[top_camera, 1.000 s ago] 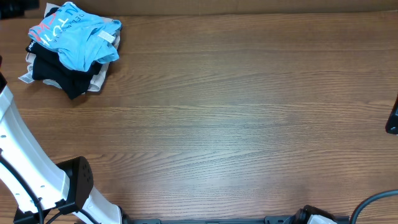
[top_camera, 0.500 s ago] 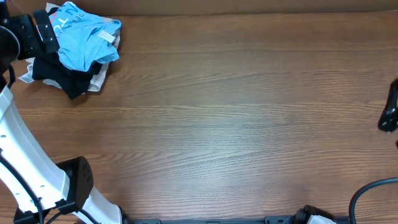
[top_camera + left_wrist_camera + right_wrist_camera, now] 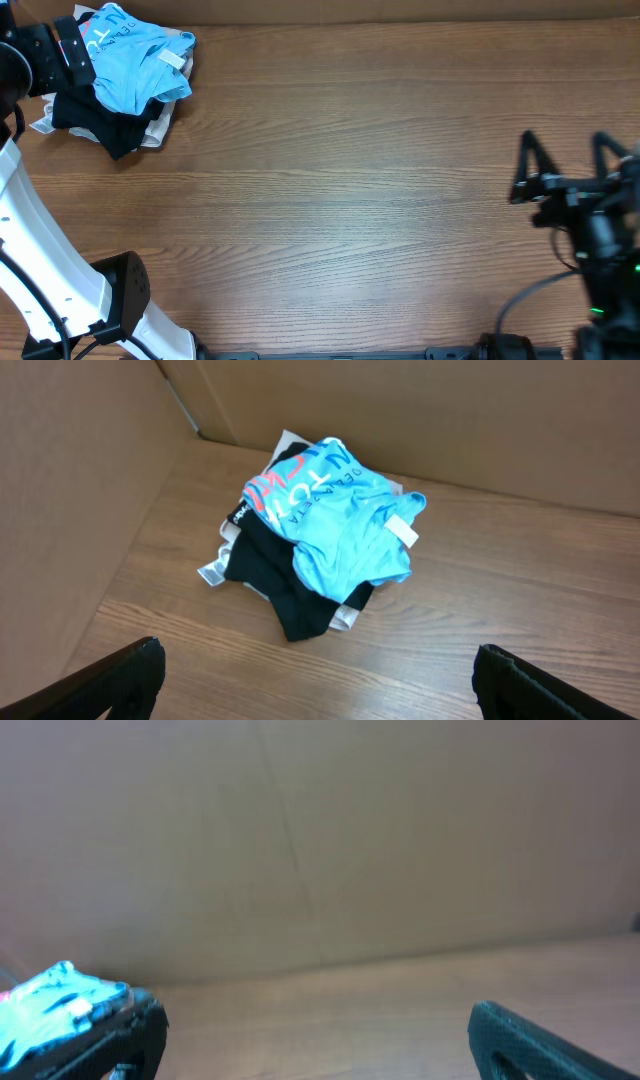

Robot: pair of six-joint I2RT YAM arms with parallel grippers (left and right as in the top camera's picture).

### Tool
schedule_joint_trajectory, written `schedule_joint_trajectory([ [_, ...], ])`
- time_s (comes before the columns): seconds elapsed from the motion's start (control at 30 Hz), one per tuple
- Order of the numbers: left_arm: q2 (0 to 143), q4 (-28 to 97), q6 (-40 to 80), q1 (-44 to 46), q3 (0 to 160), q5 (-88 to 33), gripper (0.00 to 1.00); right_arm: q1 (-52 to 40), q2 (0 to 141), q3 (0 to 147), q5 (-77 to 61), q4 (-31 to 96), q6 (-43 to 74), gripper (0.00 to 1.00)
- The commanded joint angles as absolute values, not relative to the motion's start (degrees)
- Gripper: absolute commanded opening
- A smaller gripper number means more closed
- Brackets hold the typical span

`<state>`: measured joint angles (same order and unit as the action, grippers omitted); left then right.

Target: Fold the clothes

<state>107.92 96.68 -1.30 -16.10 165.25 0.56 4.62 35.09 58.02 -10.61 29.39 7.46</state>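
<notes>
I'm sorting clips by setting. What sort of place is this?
Likely a robot lab bench: a wood-grain table backed by plain cardboard walls, a left arm and right arm at its edges, and a blue T-shirt atop a garment pile.

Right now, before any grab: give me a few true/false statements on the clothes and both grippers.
1. The blue T-shirt lies on top of a black garment. True.
2. The left gripper is shut on the T-shirt. False: its jaws stand wide open and empty, short of the clothes.
3. The T-shirt is already folded flat. False: it lies crumpled in a heap.
4. The right gripper is open and holds nothing, over the bare right side of the table. True.
5. The clothes sit mid-table. False: they lie in the far left corner, by the cardboard wall.
</notes>
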Motion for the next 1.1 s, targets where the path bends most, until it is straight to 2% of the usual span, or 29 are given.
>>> schedule_joint_trajectory([
  [0.0, 108.01, 96.77, -1.3, -15.55, 165.1, 0.01, 1.0, 3.14, 29.47, 43.64, -12.36, 18.79, 7.46, 1.0],
  [0.2, 108.01, 96.77, -1.3, -15.57, 165.1, 0.03, 1.0, 0.69, 19.29, 19.75, -12.88, 1.41, 7.44, 1.0],
  [0.37, 108.01, 96.77, -1.3, -15.55, 165.1, 0.01, 1.0, -2.57, 11.25, 8.62, -9.61, -0.84, 7.44, 1.0],
  [0.73, 108.01, 96.77, -1.3, -15.57, 165.1, 0.03, 1.0, -5.28, 5.93, 0.58, -4.73, -0.86, 7.44, 1.0],
  [1.07, 108.01, 96.77, -1.3, -15.57, 165.1, 0.01, 1.0, -5.23, 0.82, 0.45, -5.26, 4.12, 7.46, 1.0],
])
